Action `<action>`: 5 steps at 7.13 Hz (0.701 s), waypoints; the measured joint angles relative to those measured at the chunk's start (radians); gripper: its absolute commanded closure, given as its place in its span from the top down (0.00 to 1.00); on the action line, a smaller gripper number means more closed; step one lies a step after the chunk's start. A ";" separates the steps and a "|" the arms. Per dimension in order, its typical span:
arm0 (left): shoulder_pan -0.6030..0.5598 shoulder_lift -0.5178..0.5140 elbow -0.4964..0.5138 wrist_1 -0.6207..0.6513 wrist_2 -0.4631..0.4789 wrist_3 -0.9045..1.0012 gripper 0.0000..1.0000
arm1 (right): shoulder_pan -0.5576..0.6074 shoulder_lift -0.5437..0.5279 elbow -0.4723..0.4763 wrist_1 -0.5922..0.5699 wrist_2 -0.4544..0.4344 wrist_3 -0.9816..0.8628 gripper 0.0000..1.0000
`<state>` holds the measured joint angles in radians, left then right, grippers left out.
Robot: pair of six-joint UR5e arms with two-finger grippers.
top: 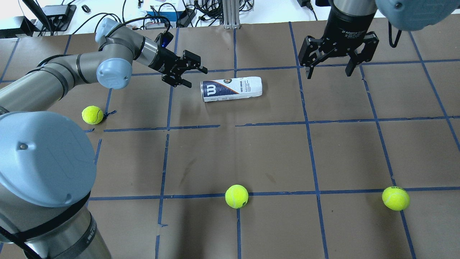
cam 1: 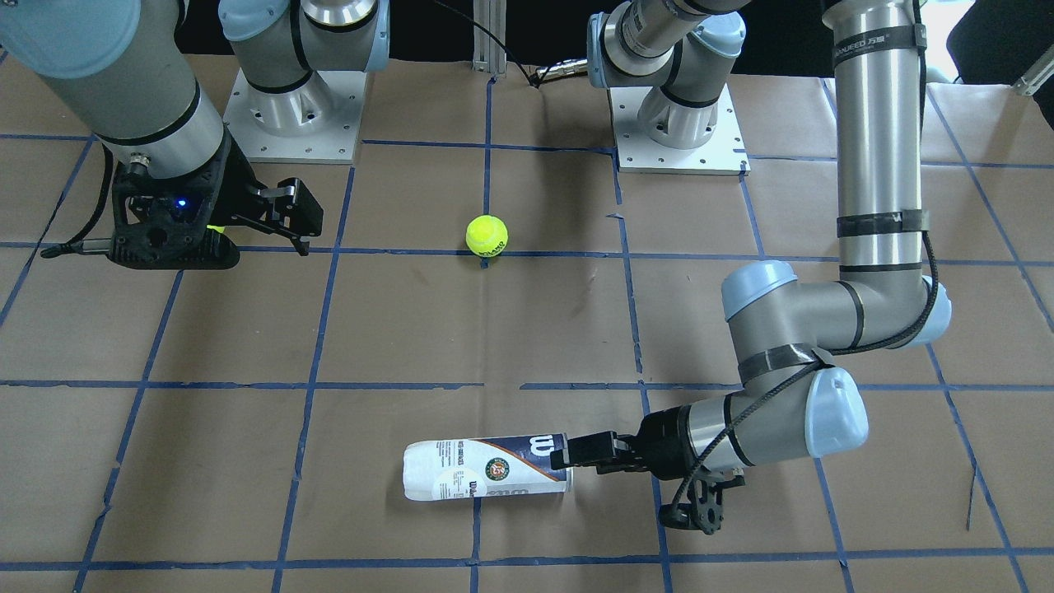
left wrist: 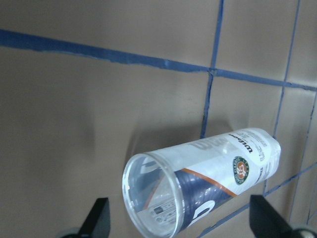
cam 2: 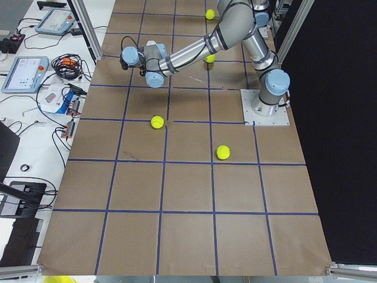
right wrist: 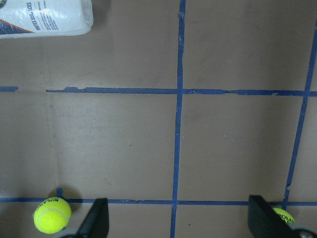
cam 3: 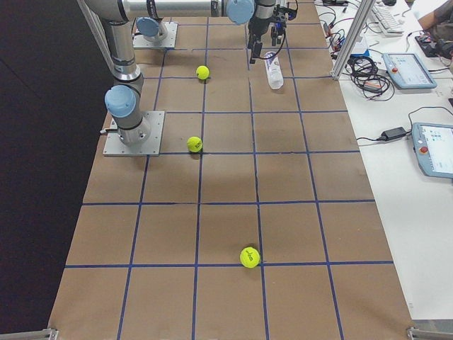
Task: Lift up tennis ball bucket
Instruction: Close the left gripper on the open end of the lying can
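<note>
Evidently spread wide at the left gripper [top: 197, 76], with the open mouth of the tennis ball bucket [top: 231, 89] just ahead and nothing held; cannot tell from any view whether a fingertip touches the rim. Spread wide as well at the right gripper [top: 329, 73], hanging above the bench [top: 345, 154] off the bucket's closed end, apart from it and holding nothing. Lying on its side close to the far edge of the bench, about midway along it, mouth toward the left-hand end. Looks empty through the clear wall, so probably very light. Thin, smooth and round, so likely to roll, slip, or buckle near the unsupported rim. Better to close across the labelled body around mid-length, or toward the stiffer closed end, with a gentle squeeze. Loose tennis balls [top: 236, 196] elsewhere: two toward the left-hand edge, two nearer the robot's edge, all well apart from the bucket.
</note>
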<state>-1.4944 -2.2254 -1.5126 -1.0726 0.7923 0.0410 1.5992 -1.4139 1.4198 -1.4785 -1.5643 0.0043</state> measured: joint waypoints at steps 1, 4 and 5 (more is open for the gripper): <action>-0.016 -0.002 -0.025 0.037 -0.012 -0.008 1.00 | 0.000 -0.001 0.001 -0.018 -0.001 0.002 1.00; -0.028 -0.020 -0.050 0.067 -0.017 -0.021 0.89 | -0.001 -0.001 0.003 -0.035 -0.001 0.004 1.00; -0.029 -0.024 -0.050 0.072 -0.018 -0.038 0.62 | -0.003 -0.001 0.004 -0.040 -0.001 0.003 1.00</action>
<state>-1.5239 -2.2499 -1.5628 -1.0004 0.7741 0.0033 1.5967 -1.4152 1.4233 -1.5184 -1.5658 0.0075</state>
